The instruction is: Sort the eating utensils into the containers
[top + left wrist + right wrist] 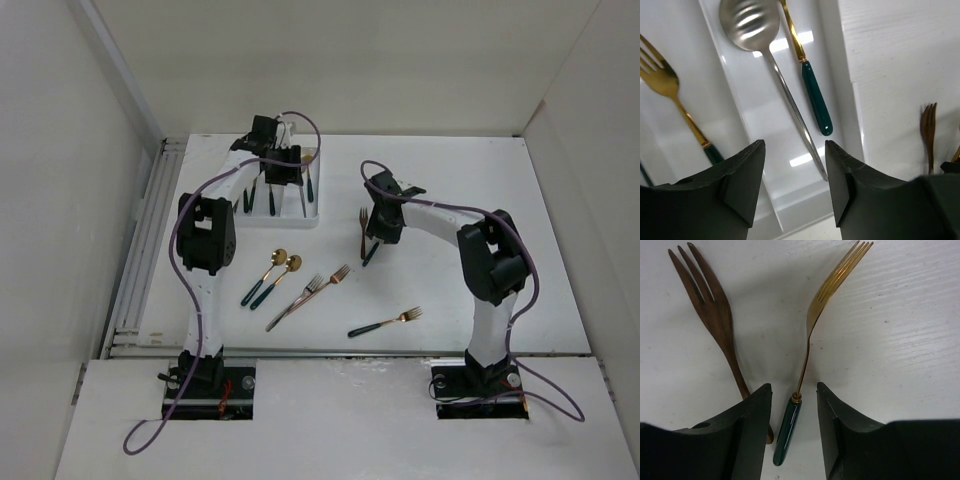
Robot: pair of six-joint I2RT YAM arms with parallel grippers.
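Your left tool (pixel 794 172) is hovering over the white tray (pixel 757 120) at the far left of the desk (pixel 450 200), its jaws standing apart and gripping nothing. Below it a silver spoon (pixel 747 22) is lying flat in one compartment. A gold utensil with a dark green handle (pixel 816 102) is lying just beside it in the same compartment. A gold tray fork (pixel 662 77) is resting in the neighbouring compartment.

Your right tool (pixel 794 405) is reaching down to the desk near the middle. Its jaws are open and are straddling the handle of a green-handled fork (pixel 812 325), with a gap showing on each side, so it is not clamping. A copper fork (pixel 715 315) is lying just beside that fork, its handle running under one finger.

Nearer the arm bases, two gold spoons (pixel 281 257) are lying side by side. Next to them two crossed forks (pixel 318 284) are touching each other, and a lone fork (pixel 385 323) is sitting apart to their right.
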